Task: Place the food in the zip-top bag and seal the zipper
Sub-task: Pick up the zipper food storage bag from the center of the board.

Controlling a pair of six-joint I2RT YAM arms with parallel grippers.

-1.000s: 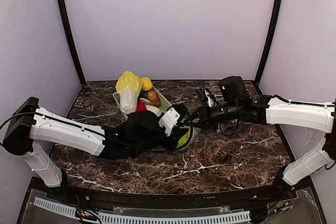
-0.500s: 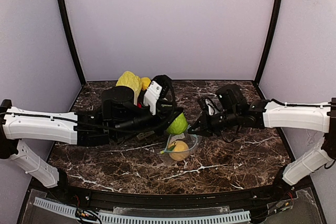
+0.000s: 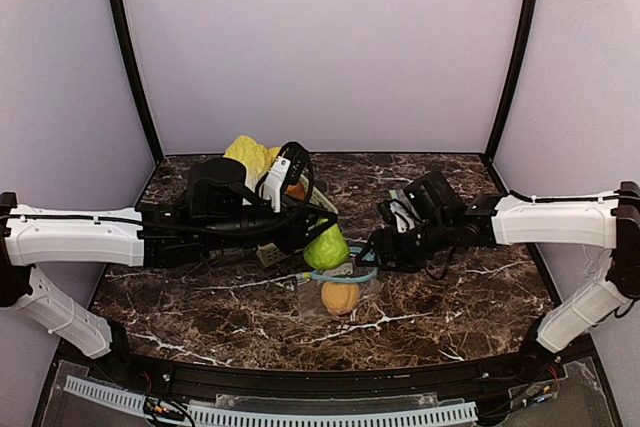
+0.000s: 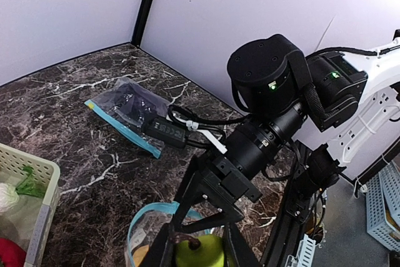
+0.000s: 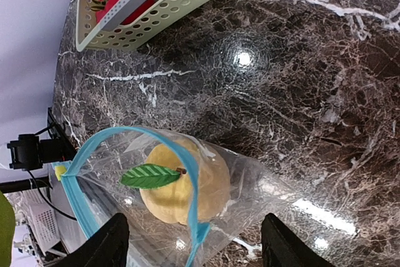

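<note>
The left gripper (image 4: 199, 243) pinches the green fruit (image 3: 326, 248) just above the open mouth of the bag (image 5: 262, 186), mid-table. The peach (image 3: 340, 297) lies inside. The right gripper (image 5: 195, 247) stands spread, its fingers either side of the bag.

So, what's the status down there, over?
Left gripper shut on green fruit, at mouth of zip-top bag. Right gripper open, astride bag. Peach already inside; zipper unsealed. Nothing blocking mouth.
</note>
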